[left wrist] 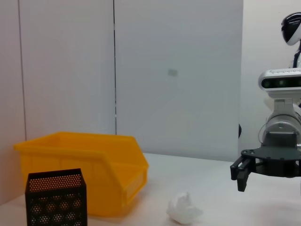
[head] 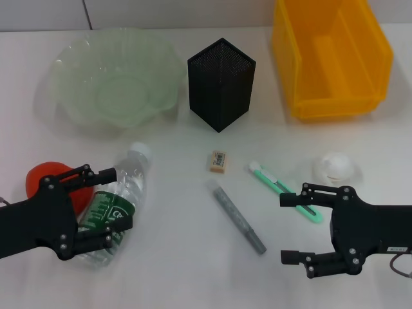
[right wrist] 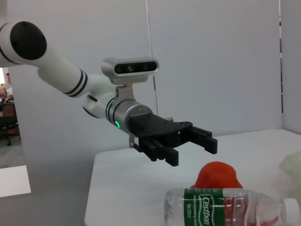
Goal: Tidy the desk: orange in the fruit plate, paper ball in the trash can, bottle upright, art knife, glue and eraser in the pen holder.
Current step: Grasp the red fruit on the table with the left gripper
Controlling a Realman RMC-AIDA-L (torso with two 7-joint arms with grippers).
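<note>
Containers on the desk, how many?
3: pale green glass fruit plate far left, black mesh pen holder centre, yellow plastic bin far right. None appear hidden.

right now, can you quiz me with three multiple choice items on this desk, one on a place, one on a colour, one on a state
1. Where is the eraser?
A. in the pen holder
B. on the desk in front of the pen holder
C. in the bin

2. What colour is the bin?
A. yellow
B. blue
C. black

3. How is the bottle?
A. upright
B. lying on its side
C. inside the plate

Answers:
1 B, it lies on the desk just in front of the pen holder.
2 A, its walls are yellow.
3 B, it lies flat under the open left claw, beside the orange.
</note>
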